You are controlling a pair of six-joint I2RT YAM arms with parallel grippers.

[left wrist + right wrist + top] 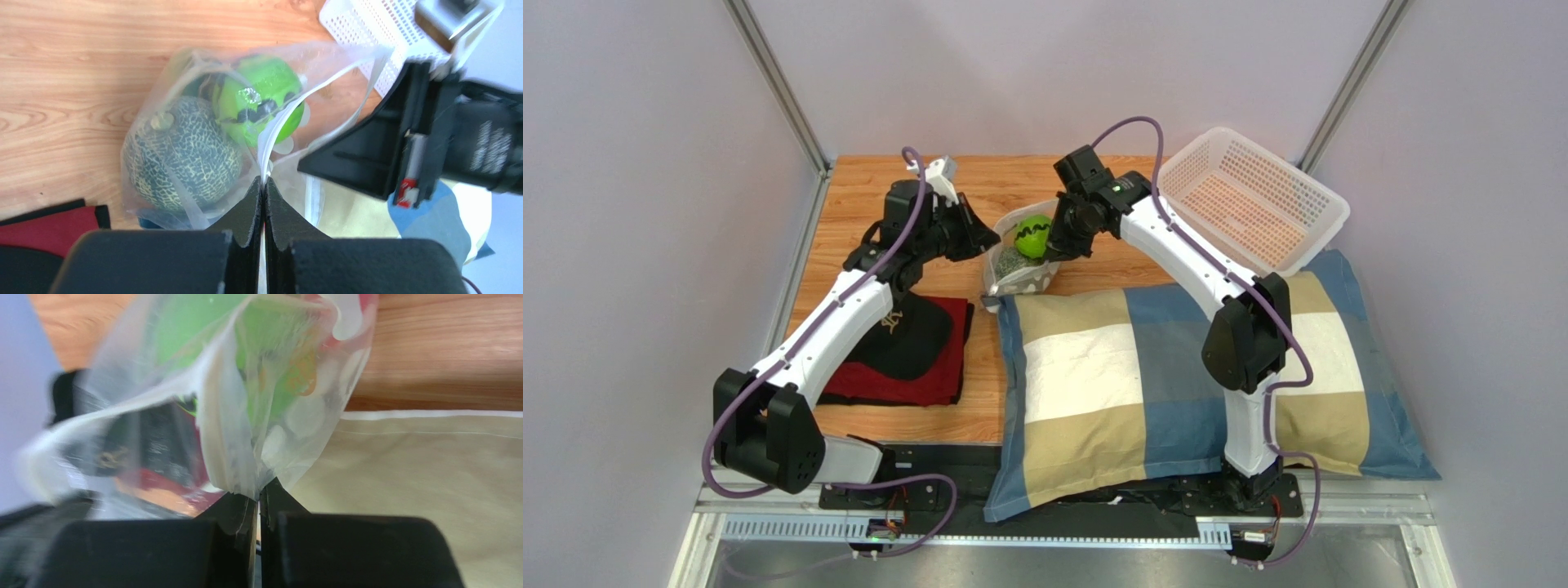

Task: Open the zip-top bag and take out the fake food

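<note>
The zip-top bag is held up between both grippers over the wooden table, at the pillow's far left corner. Through its clear plastic I see a bright green ball and a grey-green netted melon ball. My left gripper is shut on one lip of the bag. My right gripper is shut on the other lip of the bag. In the top view the left gripper is at the bag's left and the right gripper at its right. The mouth gapes between them.
A white perforated basket stands at the back right. A checked pillow covers the right half of the table. A folded red and black cloth lies under the left arm. The wooden table shows at the back left.
</note>
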